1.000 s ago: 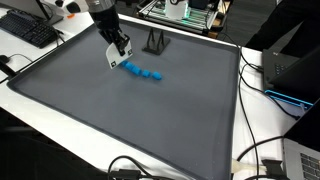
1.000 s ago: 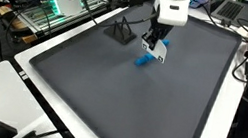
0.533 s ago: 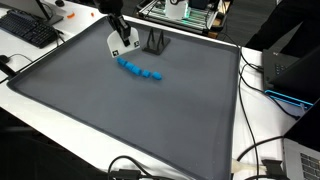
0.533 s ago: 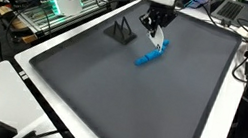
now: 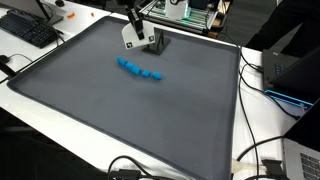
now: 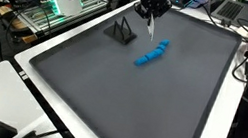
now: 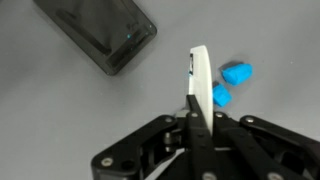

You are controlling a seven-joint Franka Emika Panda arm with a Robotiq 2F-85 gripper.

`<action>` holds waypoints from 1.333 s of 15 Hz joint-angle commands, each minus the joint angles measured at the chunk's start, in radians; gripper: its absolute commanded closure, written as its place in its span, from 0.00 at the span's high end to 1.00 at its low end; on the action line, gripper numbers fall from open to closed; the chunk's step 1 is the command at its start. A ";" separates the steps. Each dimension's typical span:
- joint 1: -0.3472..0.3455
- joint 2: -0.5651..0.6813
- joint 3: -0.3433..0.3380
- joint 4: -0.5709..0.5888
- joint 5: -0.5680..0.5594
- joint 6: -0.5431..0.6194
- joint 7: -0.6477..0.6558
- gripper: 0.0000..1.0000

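Pincer: my pincer (image 7: 201, 123) was moving in the air above the mat, over the strip between the block row and the far edge.
Pincer state: the fingers stood pressed together with no gap showing in the wrist view, and a thin white blade was held between them.
Nearest thing: the blue blocks (image 5: 139, 70) lay flat on the mat in a short slanted row, inward of the far edge and nearer the keyboard-side corner than the cable-side one. In the wrist view only two of them showed, just beside the white blade.
Contact: only with the white blade. The pincer was clear of the blocks, well above them.
Step in hand: in my judgement this was a lifted move beside the row, with the white blade in grasp.
Next move calls for: to put the blade away, I judged the fingers had to stay shut on it, then line up over the black stand and lower it there.
In the way: the black stand (image 5: 155, 42) stood upright at the far edge, just beyond the pincer. I judged a careless sideways sweep at that height could strike it.
Surface: the dark mat (image 5: 120, 120) carried only the row and the stand, as far as the views showed.
Surroundings: a keyboard (image 5: 28, 28) lay beyond one side edge, cables (image 5: 255, 160) trailed off the near corner opposite, and a lit rack (image 6: 48, 6) stood past the far edge.
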 commanded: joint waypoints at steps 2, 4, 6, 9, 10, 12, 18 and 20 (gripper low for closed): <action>0.010 -0.083 0.007 -0.142 0.060 0.077 0.108 0.01; 0.010 -0.092 0.012 -0.180 0.073 0.109 0.143 0.01; 0.007 -0.101 0.015 -0.220 0.120 0.144 0.173 0.01; 0.003 -0.113 0.018 -0.277 0.205 0.211 0.178 0.01; 0.003 -0.114 0.018 -0.294 0.223 0.229 0.183 0.01; 0.004 -0.116 0.020 -0.327 0.269 0.262 0.181 0.01; 0.009 -0.125 0.023 -0.402 0.296 0.347 0.218 0.01; 0.007 -0.133 0.022 -0.421 0.298 0.368 0.257 0.01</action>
